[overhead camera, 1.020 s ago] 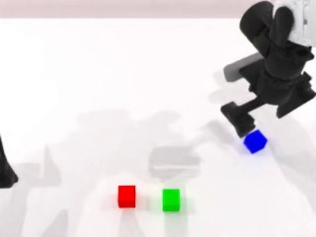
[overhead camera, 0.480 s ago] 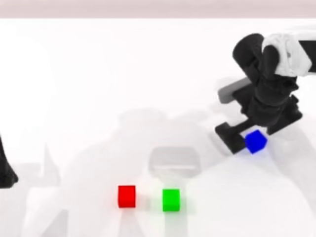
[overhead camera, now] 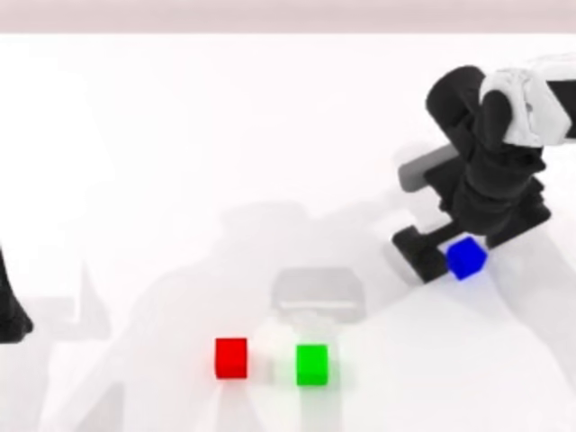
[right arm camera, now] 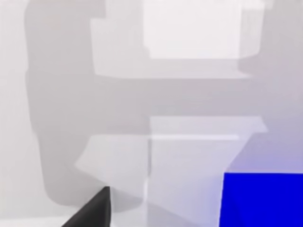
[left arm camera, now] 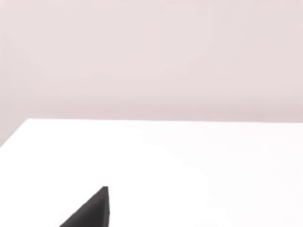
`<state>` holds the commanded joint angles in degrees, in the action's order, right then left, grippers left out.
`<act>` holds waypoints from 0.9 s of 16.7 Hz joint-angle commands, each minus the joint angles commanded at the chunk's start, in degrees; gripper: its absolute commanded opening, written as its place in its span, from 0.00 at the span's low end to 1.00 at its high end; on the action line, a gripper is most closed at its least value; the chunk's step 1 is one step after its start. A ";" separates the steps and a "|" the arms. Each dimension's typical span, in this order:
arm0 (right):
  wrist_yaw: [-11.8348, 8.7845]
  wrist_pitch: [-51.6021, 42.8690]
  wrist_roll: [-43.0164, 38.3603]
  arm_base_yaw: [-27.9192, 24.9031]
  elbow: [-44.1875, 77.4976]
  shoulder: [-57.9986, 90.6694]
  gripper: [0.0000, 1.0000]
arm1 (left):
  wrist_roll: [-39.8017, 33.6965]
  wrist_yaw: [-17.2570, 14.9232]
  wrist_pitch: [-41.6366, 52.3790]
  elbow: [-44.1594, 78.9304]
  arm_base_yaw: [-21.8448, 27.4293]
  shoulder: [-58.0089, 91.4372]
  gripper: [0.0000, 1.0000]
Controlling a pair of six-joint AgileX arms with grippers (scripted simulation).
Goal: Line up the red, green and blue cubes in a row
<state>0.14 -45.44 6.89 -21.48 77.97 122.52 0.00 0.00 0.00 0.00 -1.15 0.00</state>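
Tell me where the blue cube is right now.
In the top view the blue cube sits on the table's right side, right at the right gripper, up and to the right of the green cube.

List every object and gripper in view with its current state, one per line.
red cube: resting on the table, untouched, left of the green one.
green cube: resting on the table, apart from the red.
blue cube: on the table at the right, one finger beside it.
right gripper: lowered at the blue cube.
left arm: parked at the left edge.
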 joint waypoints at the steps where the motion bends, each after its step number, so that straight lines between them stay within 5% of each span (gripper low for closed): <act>1: 0.00 0.00 0.00 0.00 0.00 0.00 0.85 | 0.00 0.00 0.00 0.00 0.00 0.00 1.00; 12: 0.00 0.00 0.00 0.00 0.00 0.00 0.02 | 0.00 0.00 0.00 0.00 0.00 0.00 1.00; 15: 0.00 0.00 0.00 0.00 0.00 0.00 0.00 | 0.00 0.00 0.00 0.00 0.00 0.00 1.00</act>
<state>0.14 -45.44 6.89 -21.48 77.97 122.52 0.00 0.00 0.00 0.00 -1.15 0.00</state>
